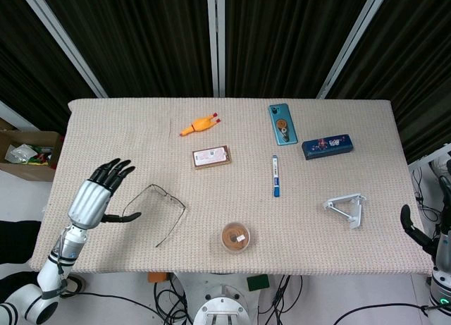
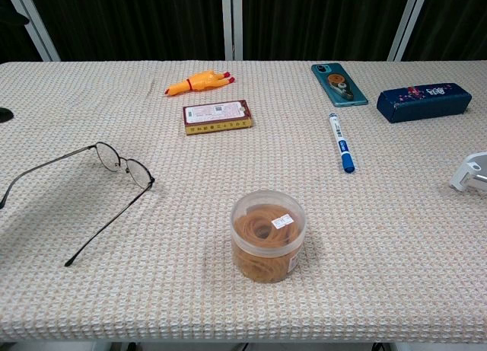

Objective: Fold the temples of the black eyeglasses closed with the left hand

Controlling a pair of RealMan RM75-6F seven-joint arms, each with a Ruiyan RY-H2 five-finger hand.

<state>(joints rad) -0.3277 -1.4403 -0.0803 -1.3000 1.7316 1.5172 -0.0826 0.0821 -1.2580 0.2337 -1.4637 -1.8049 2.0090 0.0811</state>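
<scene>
The table (image 1: 366, 127) is covered with a beige woven cloth, and on it the black eyeglasses (image 1: 158, 209) lie with both temples wide apart, so I judge that the folding is not yet begun; all of the task is left to do. One temple runs from the lenses toward the left hand (image 1: 95, 194), and the other runs toward the near edge of the table. The front with the two lenses is the part farthest from the hand.

The left hand is over the left edge of the table, just beside the glasses. Its fingers are spread and a little bent, and it holds nothing. The thumb points toward the glasses, and its tip is well above the closer temple; it does not touch the temple. In the chest view the glasses (image 2: 99, 176) are seen clearly, but this hand is almost outside the picture.

The right hand (image 1: 416, 230) is far away on the other side, beyond the table edge. Dark fingers and part of the grey palm and wrist are visible, and whether the fingers are apart or curled I cannot tell.

Beyond the glasses from the left hand stands a small round jar (image 1: 235, 237) with rubber bands.
</scene>
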